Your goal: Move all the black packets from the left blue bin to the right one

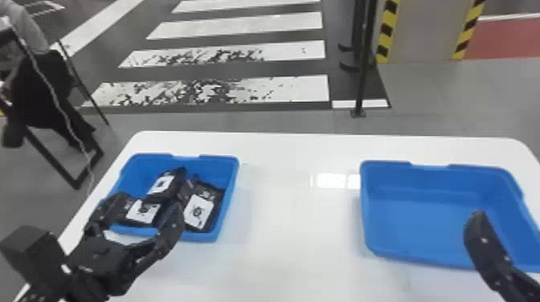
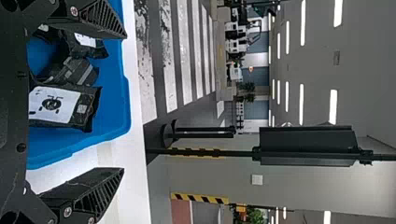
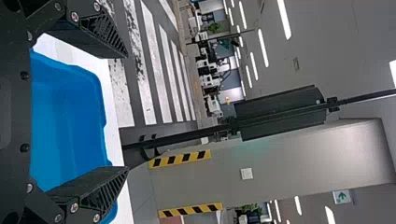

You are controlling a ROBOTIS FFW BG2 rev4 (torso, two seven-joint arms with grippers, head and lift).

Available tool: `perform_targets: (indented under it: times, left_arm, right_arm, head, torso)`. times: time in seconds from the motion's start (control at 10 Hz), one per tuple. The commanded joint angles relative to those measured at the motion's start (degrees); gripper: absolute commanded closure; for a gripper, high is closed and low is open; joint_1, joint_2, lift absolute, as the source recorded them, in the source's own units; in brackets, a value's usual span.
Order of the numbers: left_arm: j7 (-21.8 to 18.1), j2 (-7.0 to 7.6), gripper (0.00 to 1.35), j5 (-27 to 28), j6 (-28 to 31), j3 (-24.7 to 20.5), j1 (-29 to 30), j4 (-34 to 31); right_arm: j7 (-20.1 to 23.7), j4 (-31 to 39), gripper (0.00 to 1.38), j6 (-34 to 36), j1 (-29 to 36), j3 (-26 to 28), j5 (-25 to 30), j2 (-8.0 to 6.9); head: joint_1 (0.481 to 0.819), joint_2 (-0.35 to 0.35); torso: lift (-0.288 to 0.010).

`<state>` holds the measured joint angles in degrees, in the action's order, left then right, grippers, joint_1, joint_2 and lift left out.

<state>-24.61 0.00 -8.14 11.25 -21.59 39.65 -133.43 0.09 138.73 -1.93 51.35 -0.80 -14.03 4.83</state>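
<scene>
In the head view my left gripper (image 1: pixel 140 213) stands open over the near part of the left blue bin (image 1: pixel 228 200). Several black packets with white labels lie in that bin: one at the right (image 1: pixel 199 211), one at the near left (image 1: pixel 140 212), one on top (image 1: pixel 162 185). The left wrist view has my left gripper (image 2: pixel 122 102) with its fingers wide apart and a labelled packet (image 2: pixel 56 106) beyond them. My right gripper (image 1: pixel 478 225) is at the near side of the right blue bin (image 1: pixel 373 213), which holds no packets; in the right wrist view the right gripper (image 3: pixel 126 112) is open.
Both bins stand on a white table (image 1: pixel 293 241), with a wide stretch of tabletop between them. Past the far edge a black pole (image 1: pixel 363 60) rises from the floor. A dark chair (image 1: pixel 44 92) is at the far left.
</scene>
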Motion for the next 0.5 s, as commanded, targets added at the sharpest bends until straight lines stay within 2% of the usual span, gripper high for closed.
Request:
perform_targets:
  times: [0.0, 0.4]
  left_arm:
    - [0.0, -0.09, 0.14, -0.2, 0.28, 0.11, -0.14, 0.19]
    - [0.0, 0.09, 0.14, -0.66, 0.7, 0.23, -0.14, 0.61]
  right_arm:
    - [0.0, -0.15, 0.18, 0.1, -0.03, 0.0, -0.14, 0.0]
    - [0.0, -0.29, 0.18, 0.24, -0.03, 0.0, -0.6, 0.0]
  head:
    - [0.695, 0.16]
    - [0.695, 0.159]
  torso:
    - [-0.145]
    - [-0.145]
